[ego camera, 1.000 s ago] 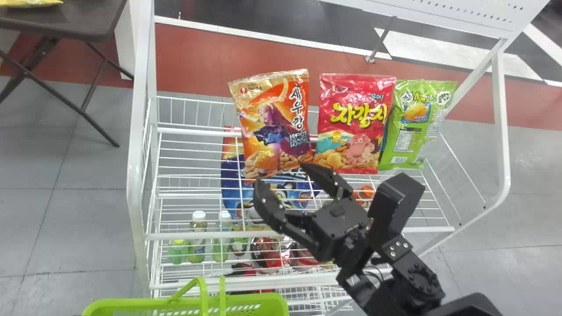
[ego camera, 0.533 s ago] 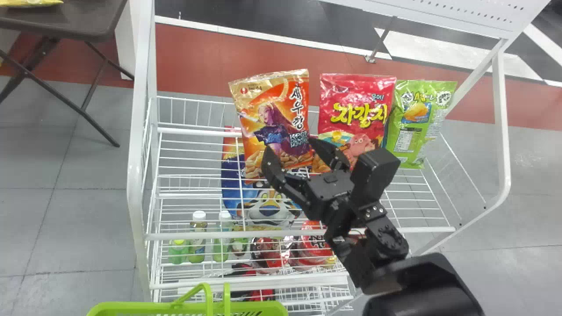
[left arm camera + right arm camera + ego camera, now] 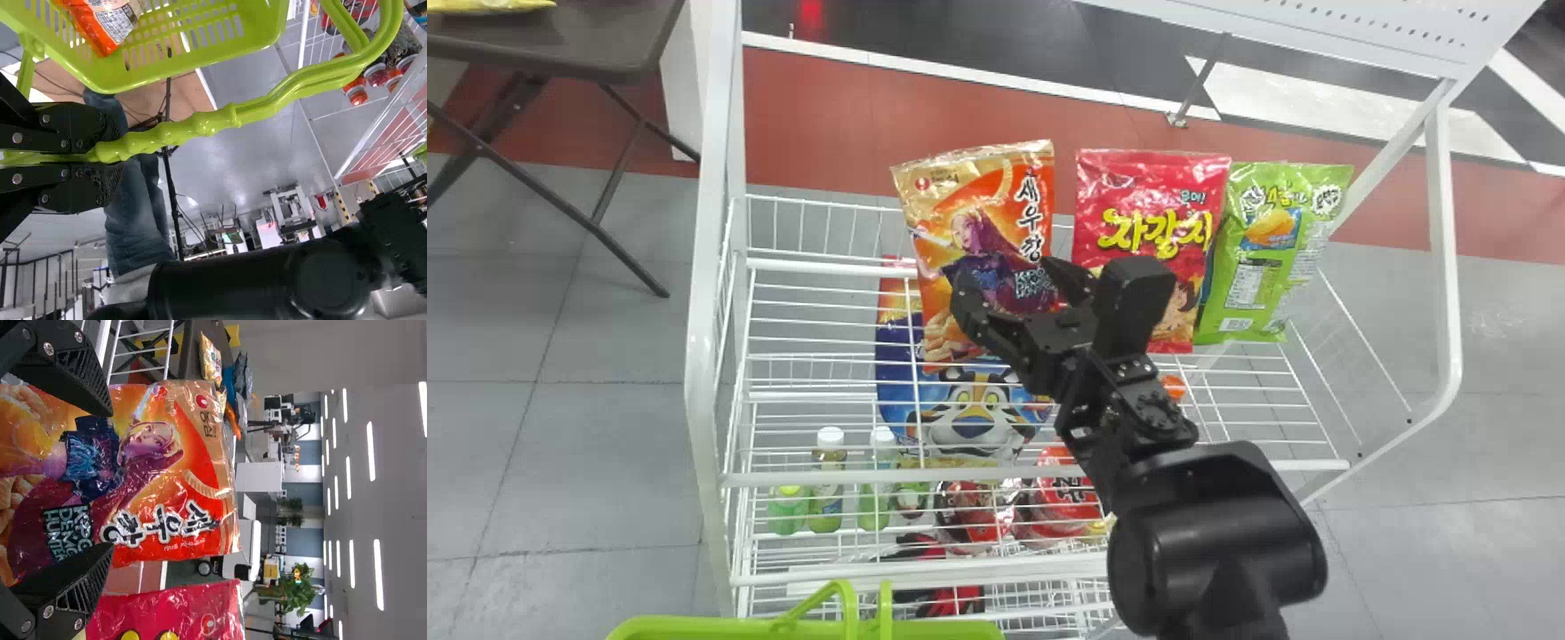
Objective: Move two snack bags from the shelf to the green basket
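Orange snack bag [image 3: 960,218] stands on the wire shelf [image 3: 800,265] in the head view, the right claw [image 3: 1005,276] released and spread at its 5 o'clock, a red bag [image 3: 1138,200] at 3 o'clock, the green basket [image 3: 720,629] at 7. Left wrist view: the left claw [image 3: 110,153] clenches the basket handle [image 3: 180,137]; a packet [image 3: 110,23] inside suggests one bag delivered. Right wrist view: fingers flank the second, likely awaiting closure, then a lift toward the basket.

The orange snack bag [image 3: 960,196] stood slightly tilted on the shelf [image 3: 814,479], upper centre; the green basket [image 3: 720,628], bottom left, held another packet [image 3: 112,27].
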